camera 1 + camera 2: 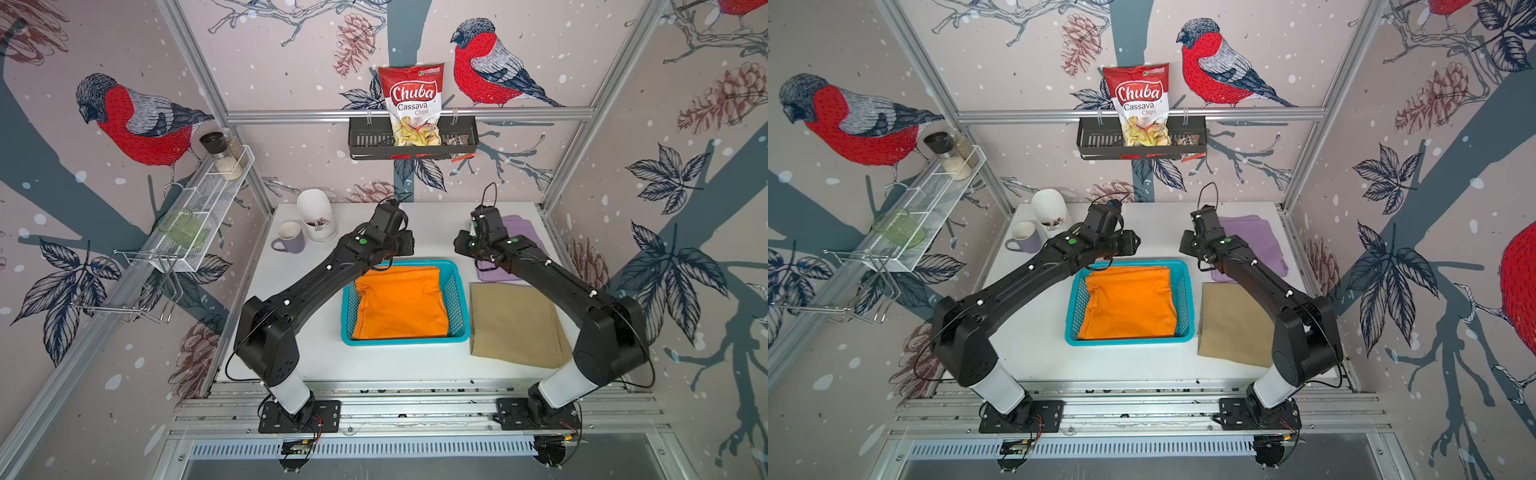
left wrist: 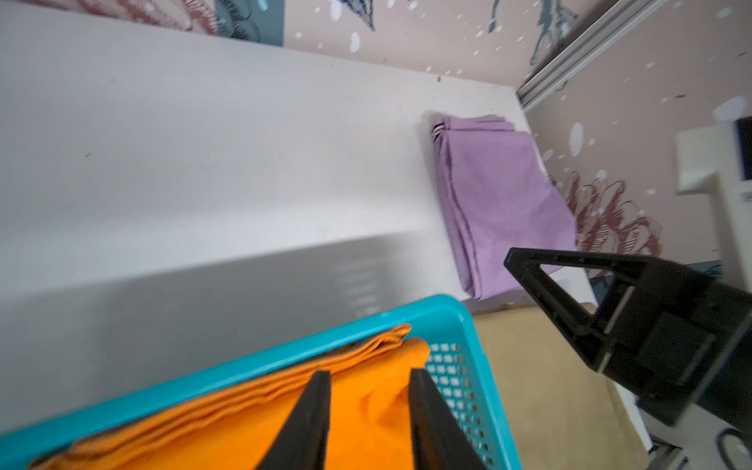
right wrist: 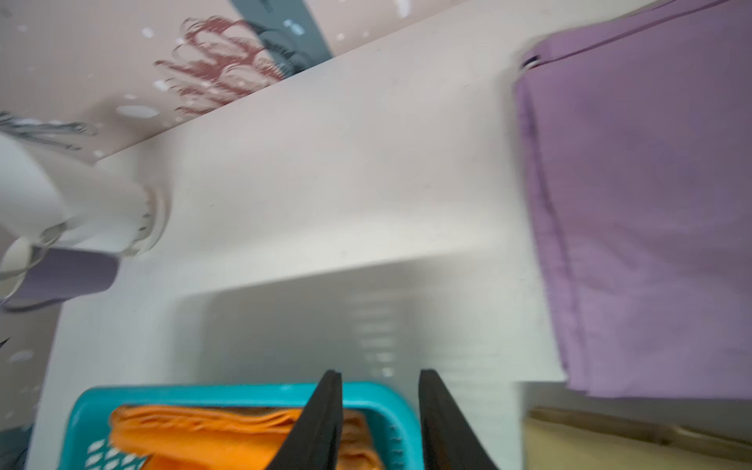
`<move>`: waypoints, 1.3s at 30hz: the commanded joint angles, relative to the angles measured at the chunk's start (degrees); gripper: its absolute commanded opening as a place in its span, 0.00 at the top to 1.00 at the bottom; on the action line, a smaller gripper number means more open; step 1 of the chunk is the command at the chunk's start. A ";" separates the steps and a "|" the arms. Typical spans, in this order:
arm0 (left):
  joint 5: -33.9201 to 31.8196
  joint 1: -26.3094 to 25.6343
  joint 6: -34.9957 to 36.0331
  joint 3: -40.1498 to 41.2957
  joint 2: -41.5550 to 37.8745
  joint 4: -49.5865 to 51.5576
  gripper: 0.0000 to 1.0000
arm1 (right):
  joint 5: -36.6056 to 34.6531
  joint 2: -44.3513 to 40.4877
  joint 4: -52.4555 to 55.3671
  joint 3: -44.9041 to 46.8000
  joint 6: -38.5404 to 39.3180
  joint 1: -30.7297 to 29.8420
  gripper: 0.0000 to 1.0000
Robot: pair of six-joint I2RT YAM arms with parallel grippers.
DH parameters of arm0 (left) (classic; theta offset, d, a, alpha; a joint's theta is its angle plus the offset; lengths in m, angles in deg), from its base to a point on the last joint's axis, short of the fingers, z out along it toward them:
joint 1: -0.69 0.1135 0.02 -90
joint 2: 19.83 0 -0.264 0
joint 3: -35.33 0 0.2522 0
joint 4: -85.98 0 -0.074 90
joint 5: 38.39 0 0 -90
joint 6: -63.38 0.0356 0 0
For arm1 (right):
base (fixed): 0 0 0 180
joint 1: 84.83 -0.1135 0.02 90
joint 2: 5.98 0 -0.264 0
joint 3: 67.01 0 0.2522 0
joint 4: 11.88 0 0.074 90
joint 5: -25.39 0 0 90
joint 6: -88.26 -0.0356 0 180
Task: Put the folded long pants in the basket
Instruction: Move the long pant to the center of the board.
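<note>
Though folded flat, orange pants (image 1: 401, 303) rumpled.

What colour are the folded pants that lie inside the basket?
The pants in the basket are plain bright orange, shown best in a top view.

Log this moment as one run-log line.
orange pants in basket | lilac pants, khaki pants on table | left gripper jaws apart, empty | right gripper jaws apart, empty
</note>
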 commanded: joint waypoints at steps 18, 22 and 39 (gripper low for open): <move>25.49 8.82 -2.84 -38.97 42.58 -1.52 0.25 | 4.92 27.14 -2.35 -9.25 7.35 20.28 0.58; 26.56 10.14 -3.84 -38.51 44.83 -2.08 0.24 | 6.25 32.42 -1.43 -13.43 7.75 17.91 0.58; 26.87 14.61 -3.01 -34.41 45.06 -2.63 0.24 | 4.13 45.58 2.69 -24.72 9.18 3.04 0.67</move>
